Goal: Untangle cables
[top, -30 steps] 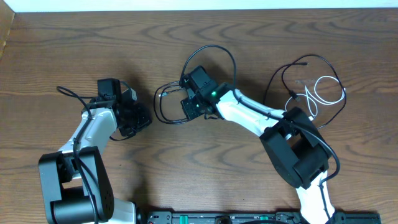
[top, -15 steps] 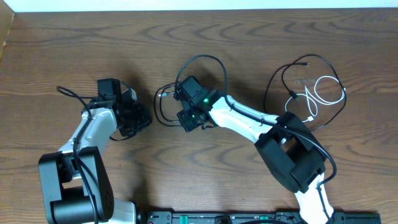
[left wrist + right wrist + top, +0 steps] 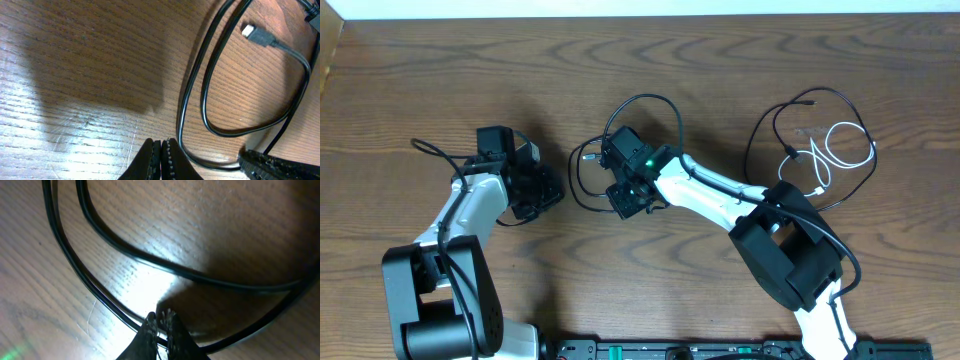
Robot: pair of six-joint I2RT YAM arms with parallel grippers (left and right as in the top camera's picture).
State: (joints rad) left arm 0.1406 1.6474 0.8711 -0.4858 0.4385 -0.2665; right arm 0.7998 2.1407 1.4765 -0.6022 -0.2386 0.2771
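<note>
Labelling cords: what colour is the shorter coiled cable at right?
The cable is white; overhead view.

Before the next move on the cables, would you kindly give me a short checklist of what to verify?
1. Left gripper shut and holding nothing: ok.
2. Right gripper shut, with the black cable running right at its tips; actual grip on it: cannot tell.
3. Cable's plug lying free on the table: ok.
4. White cable away from both grippers: ok.
5. White cable untangled from the black loop around it: cannot tell.
</note>
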